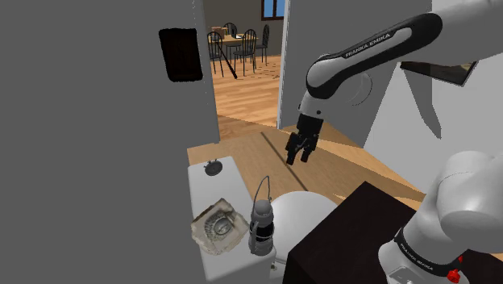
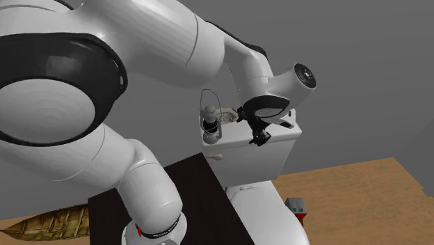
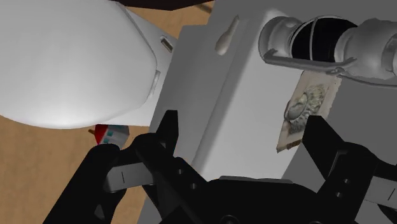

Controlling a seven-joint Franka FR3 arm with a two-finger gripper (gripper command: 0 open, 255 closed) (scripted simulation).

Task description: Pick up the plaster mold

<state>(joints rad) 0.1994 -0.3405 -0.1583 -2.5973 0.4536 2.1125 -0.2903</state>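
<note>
End effector (image 1: 298,159), spread and empty, hangs clear of the toilet tank (image 1: 211,187). Plaster mold (image 1: 218,227) lies on its lid beside a lantern (image 1: 260,226).

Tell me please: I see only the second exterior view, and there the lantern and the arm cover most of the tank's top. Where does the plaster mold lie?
Observer: In the shoulder view the plaster mold lies flat on the white tank lid, close beside the lantern, at the shoulder view's left of it.
Operator: Is the tool over the mold?
Observer: No. The tool hangs in the air apart from it, toward the shoulder view's upper right of the mold.
Operator: Are the fingers open?
Observer: Yes. In the wrist view the fingers stand wide apart and clasp nothing; the mold lies ahead of them on the lid.
</note>
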